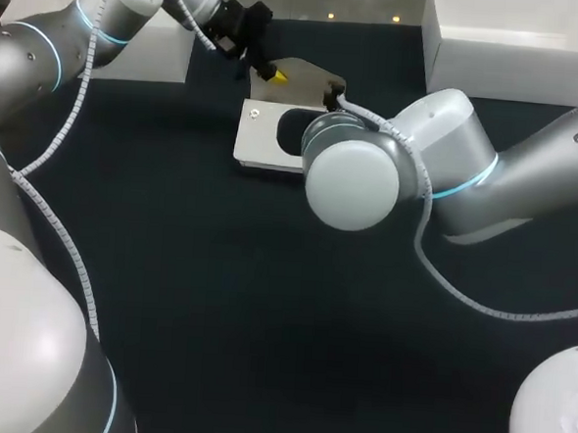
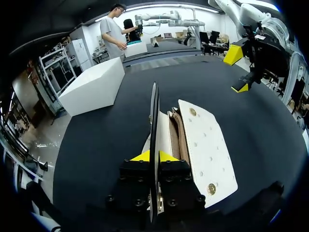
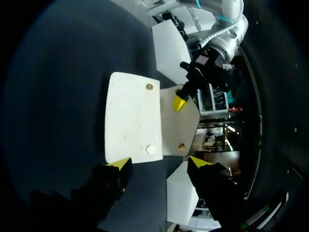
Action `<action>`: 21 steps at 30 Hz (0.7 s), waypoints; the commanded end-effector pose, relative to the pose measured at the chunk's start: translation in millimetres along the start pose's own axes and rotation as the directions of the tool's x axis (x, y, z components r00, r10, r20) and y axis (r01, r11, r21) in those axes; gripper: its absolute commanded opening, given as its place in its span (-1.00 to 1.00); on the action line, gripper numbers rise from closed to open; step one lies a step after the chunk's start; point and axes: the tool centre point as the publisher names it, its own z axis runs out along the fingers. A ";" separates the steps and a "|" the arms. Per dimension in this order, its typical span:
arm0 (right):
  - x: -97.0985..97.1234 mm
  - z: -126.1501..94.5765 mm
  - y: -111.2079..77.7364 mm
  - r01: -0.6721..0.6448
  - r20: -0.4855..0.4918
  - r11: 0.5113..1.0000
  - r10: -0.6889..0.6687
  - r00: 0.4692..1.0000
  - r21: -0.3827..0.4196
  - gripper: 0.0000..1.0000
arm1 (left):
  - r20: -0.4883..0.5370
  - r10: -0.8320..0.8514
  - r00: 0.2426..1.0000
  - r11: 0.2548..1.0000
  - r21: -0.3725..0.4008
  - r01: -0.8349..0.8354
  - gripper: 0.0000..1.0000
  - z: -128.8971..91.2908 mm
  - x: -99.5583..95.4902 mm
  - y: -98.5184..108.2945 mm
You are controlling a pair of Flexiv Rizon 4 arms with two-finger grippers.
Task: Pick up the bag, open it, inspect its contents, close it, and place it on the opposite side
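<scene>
A cream flap bag (image 1: pixel 262 136) lies flat at the table's back middle. Its flap (image 1: pixel 312 78) is lifted, and my left gripper (image 1: pixel 275 74) is shut on the flap's edge. In the left wrist view the flap (image 2: pixel 154 125) stands edge-on between the yellow fingertips (image 2: pixel 140 156), with the bag's body (image 2: pixel 205 145) and its brown-lined mouth beside it. My right gripper (image 3: pixel 159 163) hovers open over the bag (image 3: pixel 130 121), its fingers astride the snap edge without touching. In the head view the right wrist hides those fingers. The left wrist view shows my right gripper (image 2: pixel 236 71) beyond the bag.
A white box (image 1: pixel 521 34) stands at the back right and another (image 1: pixel 152 51) at the back left, behind my left arm. The dark tabletop (image 1: pixel 263 323) stretches in front of the bag.
</scene>
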 end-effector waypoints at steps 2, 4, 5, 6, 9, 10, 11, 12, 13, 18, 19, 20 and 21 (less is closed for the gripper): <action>-13.1 5.1 -2.5 0.018 -0.059 1.000 -0.019 0.998 -0.021 -1.00 | 0.020 0.000 1.000 1.000 -0.022 0.001 -1.00 -12.2 10.6 -7.3; -16.1 8.0 -1.4 0.026 -0.092 0.999 -0.028 0.995 -0.022 -1.00 | 0.024 0.001 1.000 0.999 -0.034 0.000 -1.00 -13.7 12.9 -8.3; -17.5 9.6 -0.7 0.027 -0.114 0.999 -0.030 0.993 -0.025 -1.00 | 0.027 0.002 1.000 0.999 -0.038 -0.001 -1.00 -14.2 14.1 -8.8; -18.9 11.2 0.0 0.030 -0.135 0.999 -0.034 0.990 -0.031 -1.00 | 0.028 0.002 1.000 0.999 -0.040 -0.001 -1.00 -14.7 15.2 -9.2; -23.4 17.7 1.6 0.016 -0.229 0.998 -0.029 0.973 -0.059 -1.00 | 0.036 0.002 0.999 0.999 -0.047 -0.001 -1.00 -16.2 17.5 -10.3; -25.5 21.4 1.2 0.003 -0.263 0.998 -0.018 0.965 -0.058 -1.00 | 0.042 0.002 0.999 0.999 -0.047 -0.001 -1.00 -17.1 18.1 -10.7; -27.7 25.0 0.5 0.000 -0.281 0.999 -0.015 0.959 -0.052 -1.00 | 0.042 0.002 0.999 0.999 -0.047 -0.001 -1.00 -17.1 18.1 -10.7; -29.0 27.7 -0.5 0.009 -0.288 0.999 -0.019 0.957 -0.035 -1.00 | 0.042 0.002 0.999 0.999 -0.047 -0.001 -1.00 -17.1 18.1 -10.7; -29.0 27.7 -0.5 0.009 -0.288 0.999 -0.019 0.957 -0.035 -1.00 | 0.042 0.002 0.999 0.999 -0.047 -0.001 -1.00 -17.1 18.1 -10.7; -29.0 27.7 -0.5 0.009 -0.288 0.999 -0.019 0.957 -0.035 -1.00 | 0.042 0.002 0.999 0.999 -0.047 -0.001 -1.00 -17.1 18.1 -10.7; -29.0 27.7 -0.5 0.009 -0.288 0.999 -0.019 0.957 -0.035 -1.00 | 0.042 0.002 0.999 0.999 -0.047 -0.001 -1.00 -17.1 18.1 -10.7; -29.0 27.7 -0.5 0.009 -0.288 0.999 -0.019 0.957 -0.035 -1.00 | 0.042 0.002 0.999 0.999 -0.047 -0.001 -1.00 -17.1 18.1 -10.7; -29.0 27.7 -0.5 0.009 -0.288 0.999 -0.019 0.957 -0.035 -1.00 | 0.042 0.002 0.999 0.999 -0.047 -0.001 -1.00 -17.1 18.1 -10.7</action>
